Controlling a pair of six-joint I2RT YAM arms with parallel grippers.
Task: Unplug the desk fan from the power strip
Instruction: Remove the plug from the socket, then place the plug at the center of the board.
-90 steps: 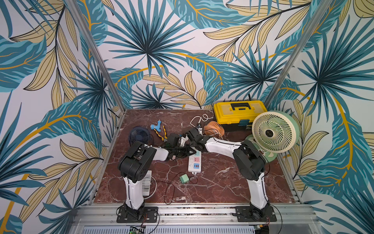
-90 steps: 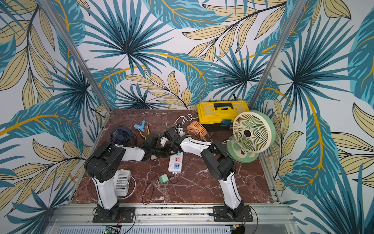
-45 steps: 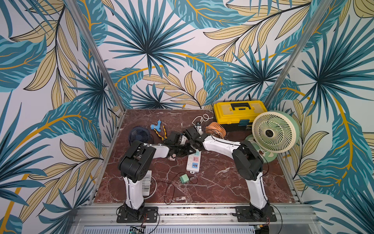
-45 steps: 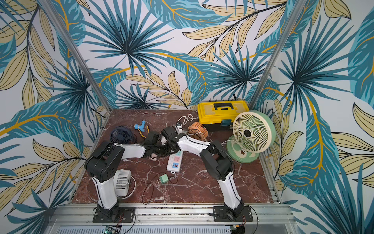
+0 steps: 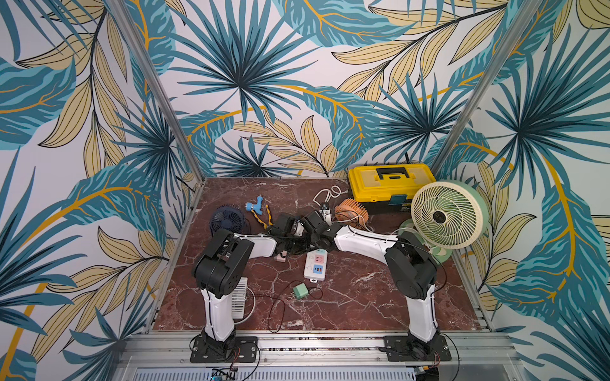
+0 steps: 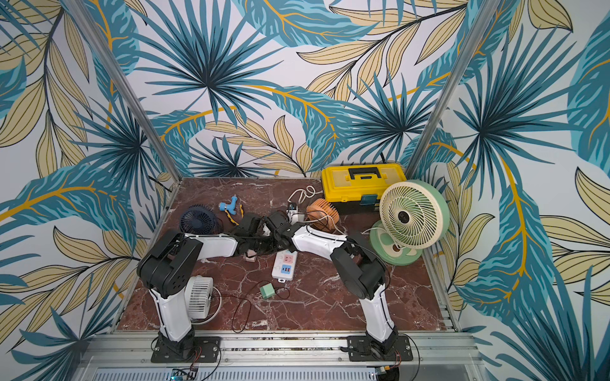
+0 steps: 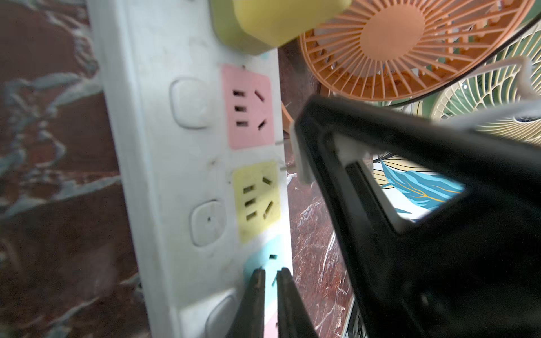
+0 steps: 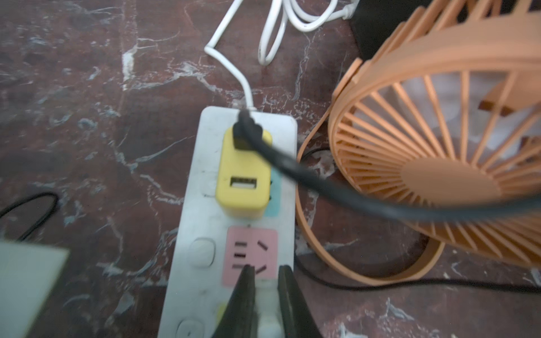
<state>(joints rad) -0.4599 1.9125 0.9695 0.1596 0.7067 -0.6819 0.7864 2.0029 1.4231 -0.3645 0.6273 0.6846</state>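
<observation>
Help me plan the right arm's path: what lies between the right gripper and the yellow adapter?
Only an empty pink socket of the power strip, shown in the right wrist view, separates the right gripper from the yellow adapter.

We look into a robot-manipulation lab cell, not a lived-in room. Aluminium posts [image 5: 160,95] frame walls of printed palm-leaf wallpaper [image 5: 244,82], and a marble-patterned tabletop [image 5: 363,297] ends at a slotted metal rail [image 5: 313,343] where two arm bases [image 5: 224,346] are bolted. Around the jaws lie staged household props: small fans [image 5: 227,220], a power strip [image 5: 316,269] and, beyond them, a yellow toolbox [image 5: 389,188].
</observation>
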